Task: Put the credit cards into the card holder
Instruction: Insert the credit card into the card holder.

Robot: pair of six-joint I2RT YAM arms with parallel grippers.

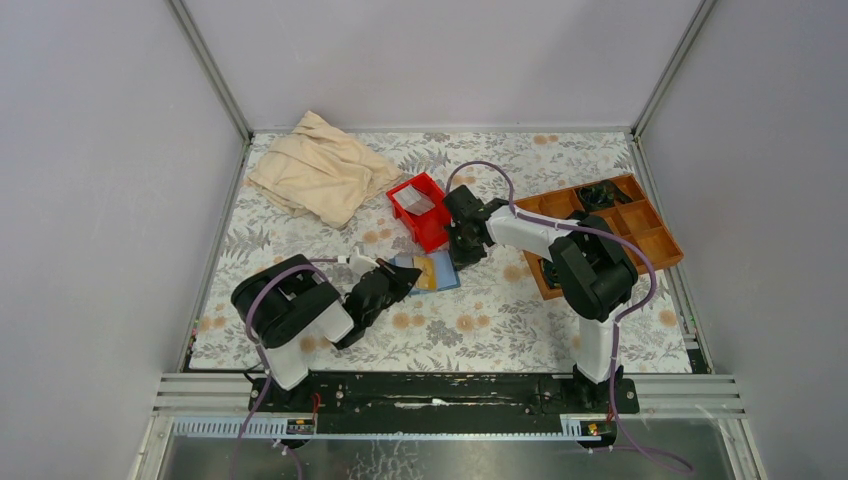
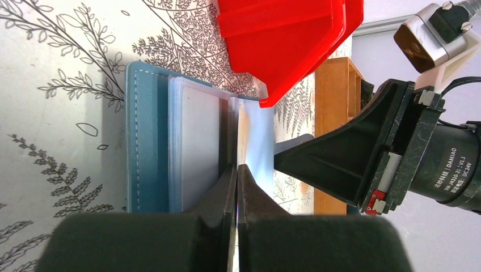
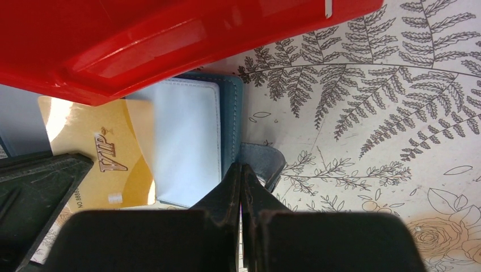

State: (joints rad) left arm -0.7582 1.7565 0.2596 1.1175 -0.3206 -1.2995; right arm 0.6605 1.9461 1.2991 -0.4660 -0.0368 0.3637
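Your left gripper (image 2: 237,173) is clenched. The fingers are pressed flat together with nothing visible between them, tips over the middle fold of the open wallet (image 2: 148,136). The right gripper (image 3: 241,170) is also squeezed closed with no visible load, tips at the wallet's edge beside its small tab (image 3: 262,161).

Readable text:
- A gold card (image 3: 108,164) lies on the wallet's inner side, one edge under a clear pocket. It's marked "VIP", with a number line starting "NO:888".
- The rest of that line is cut off by the left gripper, and the red bin (image 3: 170,39) hides the card's top edge.
- The right arm's motor label reads "DAMIAO" and "24V". The finer print is too small to read.

The bin sits just behind the wallet, its corner overhanging it. There's a pale card (image 1: 414,201) inside the bin, and any print on it is unreadable. The wooden tray (image 1: 600,235) is right of the wallet, well apart.
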